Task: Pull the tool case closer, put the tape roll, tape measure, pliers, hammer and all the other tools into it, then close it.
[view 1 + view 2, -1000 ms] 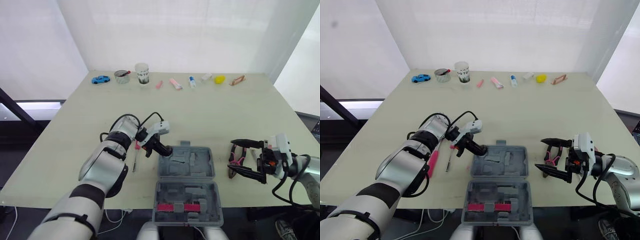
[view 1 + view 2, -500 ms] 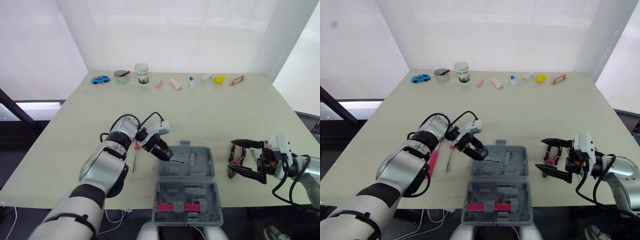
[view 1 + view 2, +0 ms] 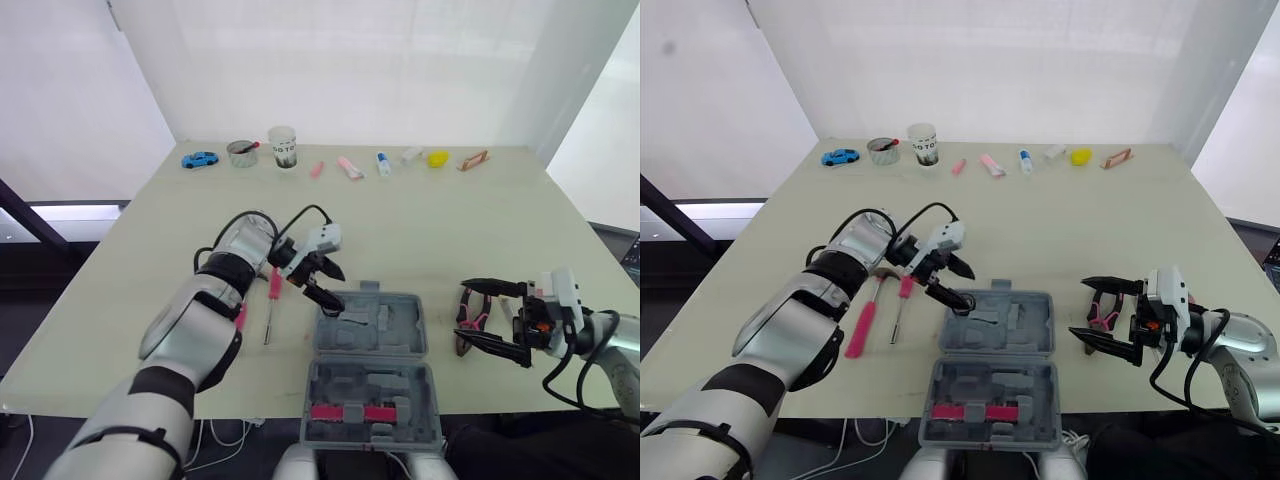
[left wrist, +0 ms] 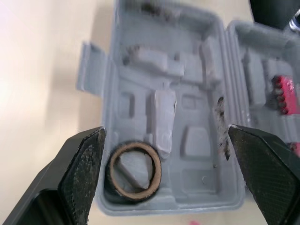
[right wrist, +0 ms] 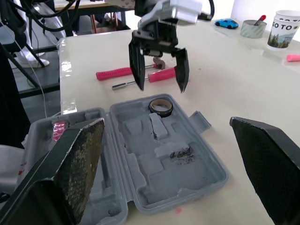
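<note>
The grey tool case lies open at the near table edge, its near half holding pink bits. A brown tape roll rests in the far left corner of the case's far half, also seen as the tape roll. My left gripper hangs open just above the roll, touching nothing. The pink-handled hammer and a pink-handled screwdriver lie left of the case. At the right, the pink-handled pliers lie on the table below my open right gripper.
Along the far edge of the table stand a blue toy car, a metal tin, a paper cup and several small items, among them a yellow one. Bare table lies between that row and the case.
My left gripper has opened, left the tape roll in the case's corner and lifted a little away from it. The right arm has stayed where it was.
</note>
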Available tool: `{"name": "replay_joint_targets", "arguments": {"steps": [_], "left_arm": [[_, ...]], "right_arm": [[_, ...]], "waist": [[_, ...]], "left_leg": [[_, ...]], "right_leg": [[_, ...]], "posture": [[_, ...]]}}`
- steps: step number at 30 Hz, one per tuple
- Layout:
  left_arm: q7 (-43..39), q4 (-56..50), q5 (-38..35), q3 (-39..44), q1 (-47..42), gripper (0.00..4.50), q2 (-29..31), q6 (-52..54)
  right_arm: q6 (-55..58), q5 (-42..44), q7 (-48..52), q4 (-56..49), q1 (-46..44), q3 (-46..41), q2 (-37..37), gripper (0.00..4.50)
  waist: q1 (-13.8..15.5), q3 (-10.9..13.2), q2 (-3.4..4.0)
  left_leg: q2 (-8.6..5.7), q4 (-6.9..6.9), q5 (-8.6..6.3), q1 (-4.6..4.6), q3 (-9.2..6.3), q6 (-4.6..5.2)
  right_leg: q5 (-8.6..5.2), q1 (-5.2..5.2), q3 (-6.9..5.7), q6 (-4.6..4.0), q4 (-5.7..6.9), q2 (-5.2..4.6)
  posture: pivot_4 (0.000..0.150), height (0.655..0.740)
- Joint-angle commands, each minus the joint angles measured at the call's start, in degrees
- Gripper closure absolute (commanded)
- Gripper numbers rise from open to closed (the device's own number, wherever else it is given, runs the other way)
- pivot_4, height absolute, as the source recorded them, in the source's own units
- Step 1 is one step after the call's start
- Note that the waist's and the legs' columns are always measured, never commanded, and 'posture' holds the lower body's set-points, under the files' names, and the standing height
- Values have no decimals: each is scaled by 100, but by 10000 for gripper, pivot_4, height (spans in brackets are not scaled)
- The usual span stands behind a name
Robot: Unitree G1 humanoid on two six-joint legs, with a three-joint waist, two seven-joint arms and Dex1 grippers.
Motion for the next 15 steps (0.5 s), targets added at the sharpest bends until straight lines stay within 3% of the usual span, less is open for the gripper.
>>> {"name": "replay_joint_targets", "arguments": {"steps": [1, 5, 8, 10, 12, 15], "left_arm": [[-258, -475, -527, 105, 80, 734, 222, -9], [-217, -486, -962, 915, 411, 734, 223, -199], [-176, -572, -1052, 1368, 801, 7310, 238, -386], [-111, -721, -1142, 1658, 1084, 21196, 226, -453], [-72, -836, -1199, 1876, 1320, 26368, 211, -549], [-57, -932, -1240, 2141, 1699, 26368, 210, -652]], "right_arm": [[-115, 32, -64, -132, 10, -30, 56, 0], [-128, 3, -147, -155, -27, 7, 153, 0], [-142, -17, -203, -170, -49, 36, 210, 0], [-166, -33, -251, -179, -66, 59, 260, 0], [-191, -51, -292, -181, -80, 79, 309, 0], [-256, -84, -358, -169, -95, 123, 393, 0]], "waist": [[1, 0, 1], [10, 0, 1], [-1, 0, 2], [3, 0, 2], [4, 0, 2], [10, 0, 2]], "left_leg": [[-4, 1, 0, 0, -4, 0], [-6, 1, 0, 0, 1, 0], [-6, 2, 0, 0, 0, 0], [-6, 2, 0, 1, 0, 0], [-6, 2, 0, 1, 1, 0], [-6, 3, 0, 1, 1, 0]], "right_leg": [[-1, 0, 24, -1, 2, 18], [-2, 0, 32, 0, 6, 17], [-2, 0, 32, -1, 6, 17], [-2, 0, 31, -1, 8, 18], [-2, 0, 31, -1, 9, 17], [-2, 0, 31, 0, 9, 16]], "posture": [[1500, 7400], [1500, 7400], [1500, 7400], [1500, 7400], [1500, 7400], [1500, 7400]]}}
